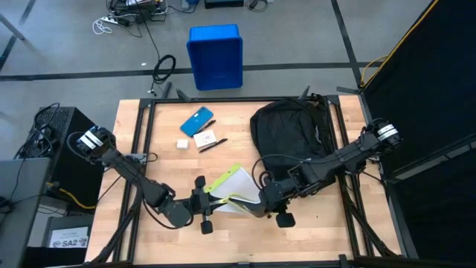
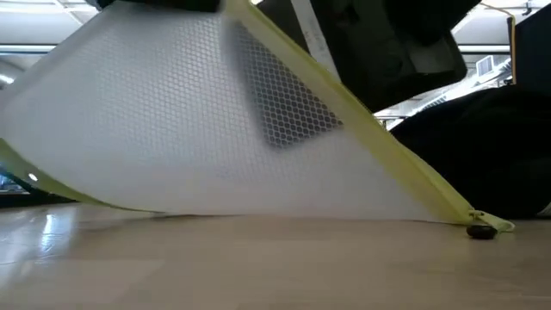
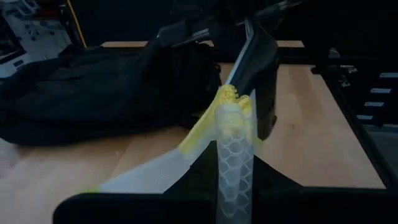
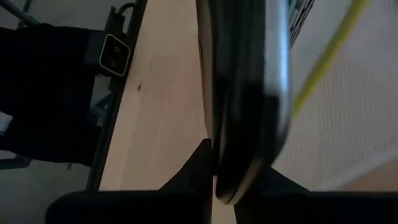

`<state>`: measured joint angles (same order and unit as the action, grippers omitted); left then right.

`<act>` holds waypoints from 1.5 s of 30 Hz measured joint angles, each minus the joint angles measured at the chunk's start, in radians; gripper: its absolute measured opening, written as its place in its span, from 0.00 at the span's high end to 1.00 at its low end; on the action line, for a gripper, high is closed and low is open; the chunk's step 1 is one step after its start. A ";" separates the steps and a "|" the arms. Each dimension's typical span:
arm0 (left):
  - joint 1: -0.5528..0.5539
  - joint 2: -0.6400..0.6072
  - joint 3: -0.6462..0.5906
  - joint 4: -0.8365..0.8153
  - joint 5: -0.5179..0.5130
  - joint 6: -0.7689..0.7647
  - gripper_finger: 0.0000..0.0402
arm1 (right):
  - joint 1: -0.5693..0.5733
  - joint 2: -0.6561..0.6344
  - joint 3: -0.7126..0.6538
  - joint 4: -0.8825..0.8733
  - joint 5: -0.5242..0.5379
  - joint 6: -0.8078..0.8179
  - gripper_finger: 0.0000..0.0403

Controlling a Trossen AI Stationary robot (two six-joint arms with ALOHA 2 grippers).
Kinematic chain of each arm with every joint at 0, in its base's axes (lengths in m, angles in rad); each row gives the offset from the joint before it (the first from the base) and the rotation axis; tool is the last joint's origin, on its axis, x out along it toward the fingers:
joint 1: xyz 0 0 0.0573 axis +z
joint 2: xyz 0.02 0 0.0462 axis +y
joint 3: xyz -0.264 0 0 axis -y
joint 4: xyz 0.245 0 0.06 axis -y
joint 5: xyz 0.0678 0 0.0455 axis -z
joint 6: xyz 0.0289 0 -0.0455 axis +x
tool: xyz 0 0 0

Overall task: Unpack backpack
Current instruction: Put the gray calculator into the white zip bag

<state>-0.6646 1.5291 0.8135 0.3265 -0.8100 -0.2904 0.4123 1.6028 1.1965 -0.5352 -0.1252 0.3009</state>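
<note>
Backpack: you're seeing the backpack (image 1: 291, 134) lying on the right rear part of the table (image 1: 327, 223), black, rounded, apart from both grippers. It's also showing in the left wrist view (image 3: 93, 93) as a dark mass behind the pouch.
Mesh pouch: the white mesh pouch (image 1: 227, 190) with yellow-green zipper edging is sitting near the front middle of the table, between the two arms. In the low view the mesh pouch (image 2: 215, 129) is tilting, one edge raised, its lower edge touching the tabletop, and a small dark zipper pull (image 2: 480, 230) is resting on the wood.
Left gripper: the left gripper (image 1: 204, 205) is pressing its fingers together on the pouch's near-left edge; the wrist view is showing the yellow trim and mesh (image 3: 233, 143) pinched between them.
Right gripper: the right gripper (image 1: 253, 202) is squeezing tight on the pouch's right side. Its wrist view is showing a dark finger (image 4: 249, 99) close up against the mesh and yellow edging.
Other items: you're also getting a blue phone-like slab (image 1: 196, 120), a small white card (image 1: 204, 138), a small white block (image 1: 182, 144) and a pen (image 1: 212, 144) lying on the left rear of the table.
Floor: a blue plastic bin (image 1: 216, 56) is standing on the floor beyond the table's far edge.
</note>
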 joint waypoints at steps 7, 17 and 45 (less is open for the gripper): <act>0.024 0.000 0.000 0.105 0.065 0.104 1.00 | -0.015 0.000 0.000 0.027 -0.003 -0.030 1.00; 0.024 0.000 -0.002 0.132 0.068 0.170 1.00 | -0.009 0.000 -0.001 0.015 -0.030 -0.132 1.00; 0.077 0.000 -0.004 0.267 0.131 0.182 1.00 | -0.021 0.027 -0.002 0.045 0.011 -0.078 1.00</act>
<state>-0.5880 1.5291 0.8093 0.5939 -0.6791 -0.1085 0.3913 1.6297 1.1950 -0.4906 -0.1138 0.2228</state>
